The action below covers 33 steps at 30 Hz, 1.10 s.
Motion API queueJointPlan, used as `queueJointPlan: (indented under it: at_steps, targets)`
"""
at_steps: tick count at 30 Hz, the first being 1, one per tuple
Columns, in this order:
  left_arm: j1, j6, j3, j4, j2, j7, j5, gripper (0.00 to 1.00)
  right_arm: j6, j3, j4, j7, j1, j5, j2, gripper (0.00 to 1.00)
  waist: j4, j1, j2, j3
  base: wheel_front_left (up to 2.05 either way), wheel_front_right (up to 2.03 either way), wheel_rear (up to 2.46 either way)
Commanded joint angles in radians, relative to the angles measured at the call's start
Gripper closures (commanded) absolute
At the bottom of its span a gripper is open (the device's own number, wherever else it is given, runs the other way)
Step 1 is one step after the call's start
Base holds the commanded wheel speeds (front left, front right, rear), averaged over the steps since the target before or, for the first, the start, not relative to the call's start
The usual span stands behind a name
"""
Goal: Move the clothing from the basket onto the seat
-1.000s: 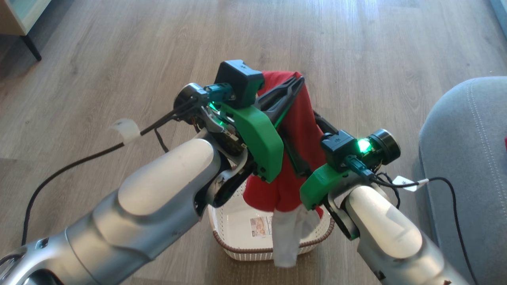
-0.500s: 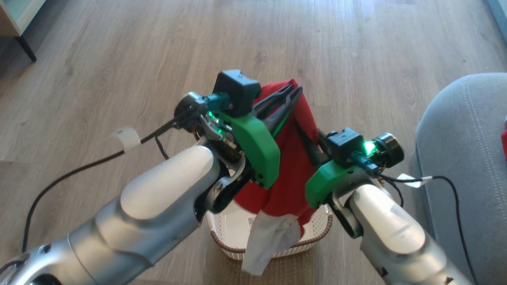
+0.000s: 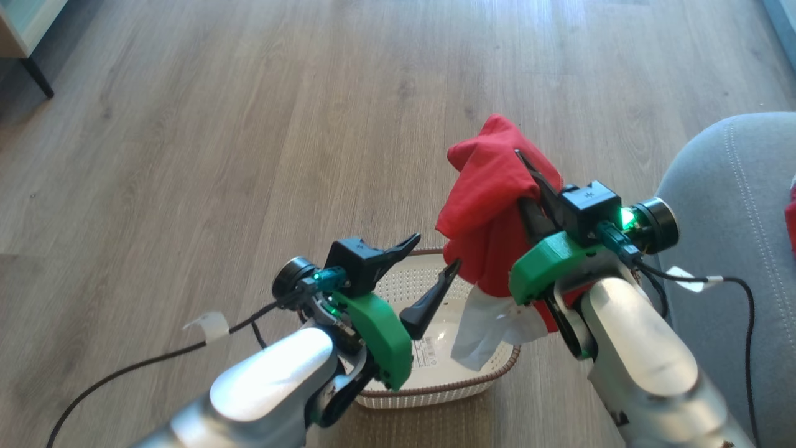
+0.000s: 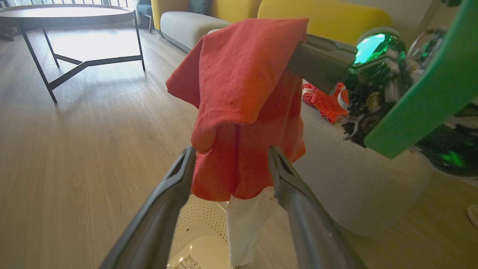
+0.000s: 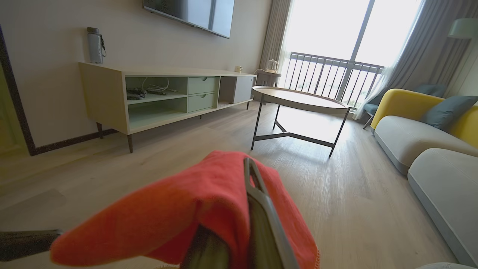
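The clothing (image 3: 491,199), a red garment with a white panel hanging from its lower end, droops from my right gripper (image 3: 525,171), which is shut on its upper fold. It hangs above the right end of the cream basket (image 3: 435,389), close to the grey seat (image 3: 734,205). My left gripper (image 3: 436,252) stands open over the basket with nothing between its fingers. In the left wrist view the clothing (image 4: 242,93) hangs just beyond the open fingers (image 4: 179,179), over the basket (image 4: 201,224). In the right wrist view the clothing (image 5: 179,213) is draped over my right gripper (image 5: 249,166).
Another red garment (image 4: 325,102) lies on the seat (image 4: 358,179). A black-legged round table (image 5: 298,99), a low TV cabinet (image 5: 168,97) and a yellow-backed sofa (image 5: 410,138) stand farther off on the wood floor (image 3: 249,124). Cables trail from both wrists.
My left gripper has let go of the clothing, opened and dropped down over the basket. My right gripper has shut on the clothing and carried it right, nearer the seat.
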Motion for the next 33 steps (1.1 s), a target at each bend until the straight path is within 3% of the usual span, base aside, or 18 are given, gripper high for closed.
queueJointPlan:
  at_steps: [1,14,33]
  targets:
    - [-0.050,-0.005,0.037,-0.014,0.004,-0.017,0.011,0.00,0.007,0.003,-0.044,0.004,-0.008,-0.010,0.011,1.00,0.002,0.0000,0.0000,0.001,0.00,0.00,0.00]
    - [-0.015,-0.047,0.077,0.081,-0.003,-0.057,0.055,0.00,0.007,-0.086,-0.181,0.068,0.072,-0.037,-0.013,1.00,-0.004,0.0000,0.0000,0.014,0.00,0.00,0.00]
    - [0.029,-0.062,0.135,-0.013,0.030,-0.060,0.099,0.00,0.007,-0.223,-0.383,0.154,0.096,-0.097,-0.040,1.00,-0.197,0.0000,0.0000,0.114,0.00,0.00,0.00]
